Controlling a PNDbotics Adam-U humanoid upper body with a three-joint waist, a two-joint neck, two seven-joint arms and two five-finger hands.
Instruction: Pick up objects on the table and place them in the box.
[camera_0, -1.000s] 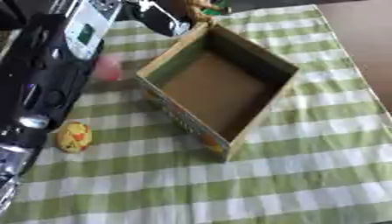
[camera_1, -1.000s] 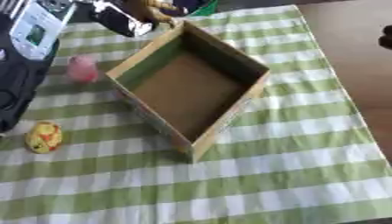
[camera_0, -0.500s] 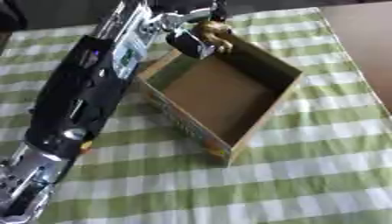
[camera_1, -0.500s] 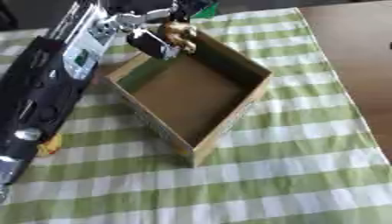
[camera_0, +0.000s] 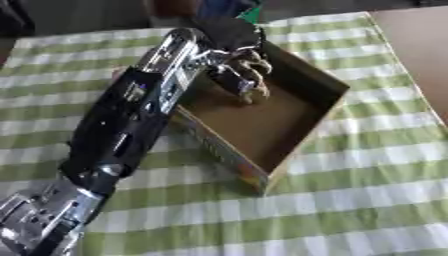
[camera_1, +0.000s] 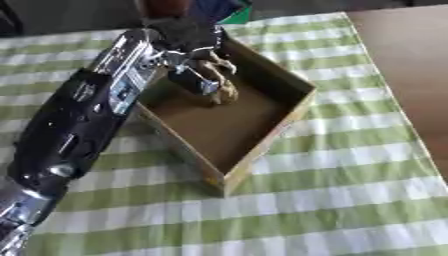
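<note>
The box (camera_0: 262, 125), an open cardboard one sitting cornerwise on the counter (camera_0: 350, 210), has its nearest corner pointing toward the lower middle of the view and its brown floor bare at the near end. The counter is covered in a green and white checked cloth, with bare brown surface showing past the cloth's right edge. From the near left corner the robot's left arm (camera_0: 122, 130) (black, with silver joints) stretches diagonally up across the cloth and over the box's left wall. Its left hand (camera_0: 229, 55) hangs down inside the far end of the box, fingers curled downward around a small tan object (camera_1: 226, 92) that reaches to or nearly to the box floor; the picture is too blurred to tell what the object is, or whether it touches the floor. Beyond the box, at the far edge of the counter, blurred red, blue and green shapes show.
</note>
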